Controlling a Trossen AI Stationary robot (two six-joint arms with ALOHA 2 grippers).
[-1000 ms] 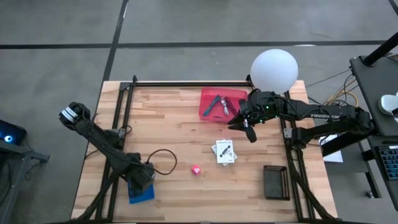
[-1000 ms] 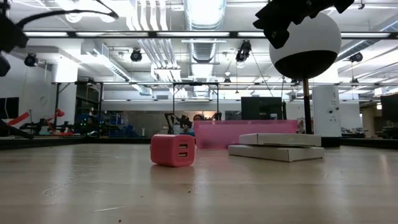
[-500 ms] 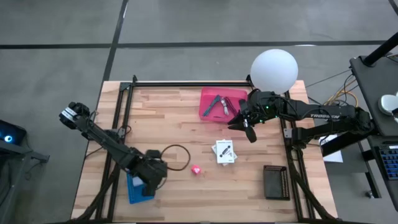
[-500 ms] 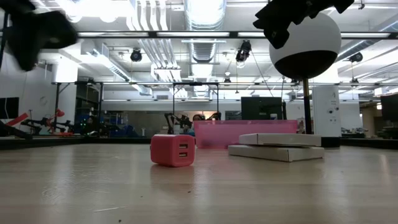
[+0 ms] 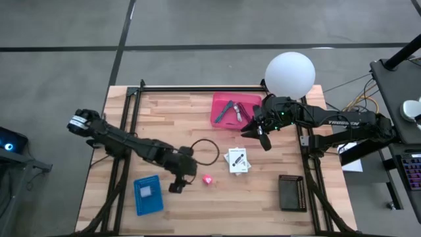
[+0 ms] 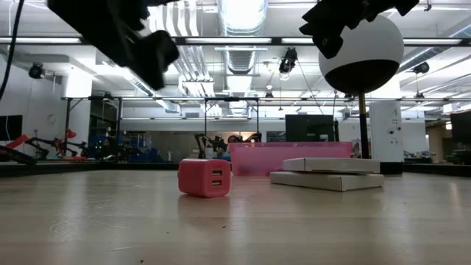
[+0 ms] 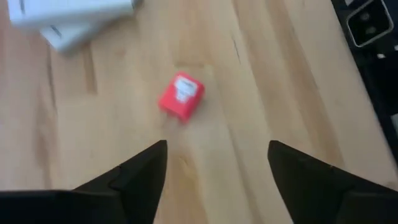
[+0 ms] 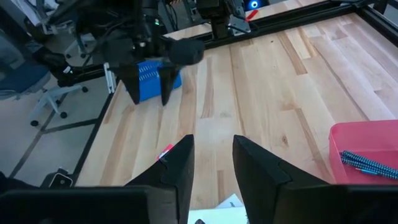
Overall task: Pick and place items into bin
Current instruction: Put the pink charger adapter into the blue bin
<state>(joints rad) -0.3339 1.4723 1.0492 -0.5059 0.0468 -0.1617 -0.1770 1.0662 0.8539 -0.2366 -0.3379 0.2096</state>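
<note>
Left gripper [image 5: 176,187] poised beside small pink plastic cube [image 5: 207,180], fingers apart and empty

The cube sits on the wooden table [image 5: 184,125] ahead of the spread fingers [image 7: 140,171], well short of the pink rectangular bin [image 5: 233,109]; right gripper [image 5: 262,137] hangs by the bin, fingers slightly apart, empty. Judged risks: the cube lies skewed to the fingers, so closing may pinch a corner and flick it away; the black cable loop [image 5: 204,152] nearby could snag
</note>
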